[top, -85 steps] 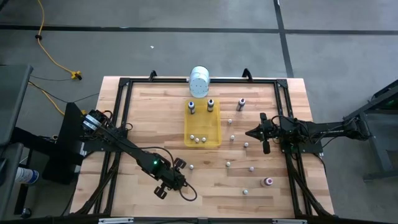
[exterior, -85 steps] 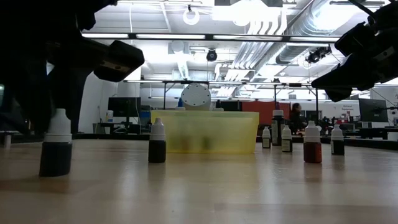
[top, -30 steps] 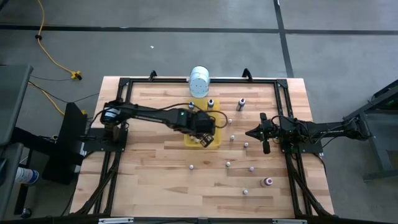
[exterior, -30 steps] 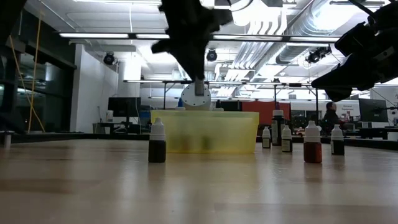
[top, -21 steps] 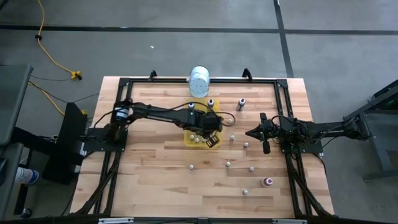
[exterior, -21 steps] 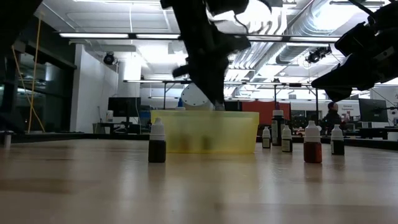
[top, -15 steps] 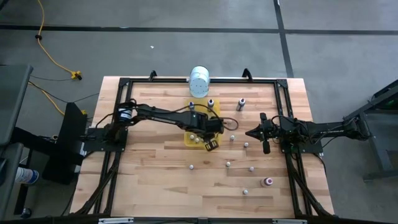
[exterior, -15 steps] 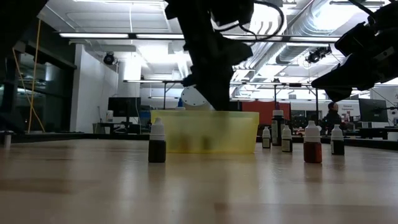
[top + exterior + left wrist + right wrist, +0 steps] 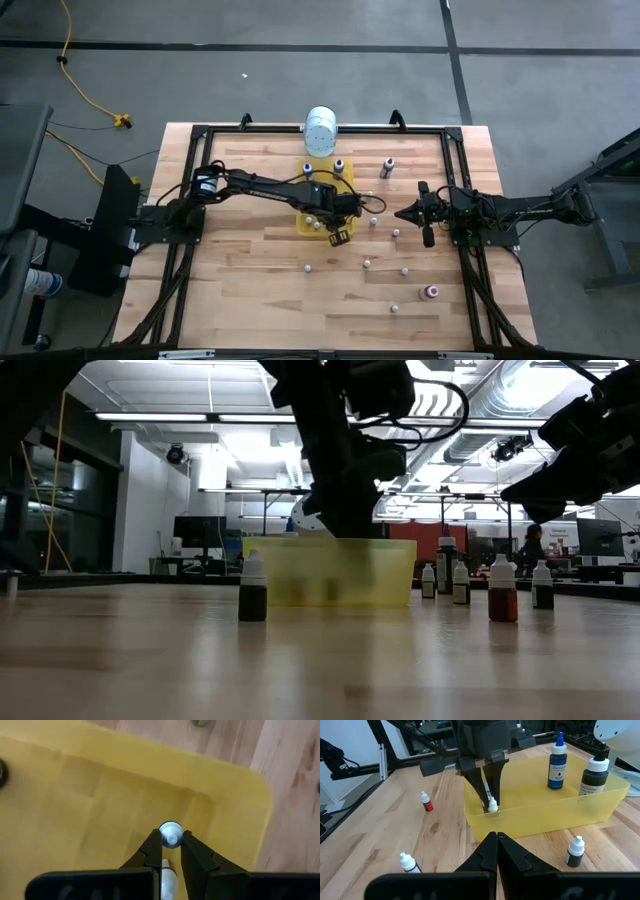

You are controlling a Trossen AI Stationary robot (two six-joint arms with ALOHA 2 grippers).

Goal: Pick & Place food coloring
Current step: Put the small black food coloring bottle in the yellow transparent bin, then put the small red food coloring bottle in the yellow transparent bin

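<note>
The left gripper (image 9: pixel 171 842) pinches a small white-capped food coloring bottle (image 9: pixel 171 834) and hangs inside the yellow tray (image 9: pixel 345 210), at its near corner. It's a delivery in hand, not yet released! Two taller bottles (image 9: pixel 558 762) stand in the tray already, but plenty of little bottles (image 9: pixel 367 263) wait scattered on the table (image 9: pixel 240 290). The right gripper (image 9: pixel 496 837) hovers idle, fingers closed on nothing. How many tiny bottles lie under the arm is hidden.
</note>
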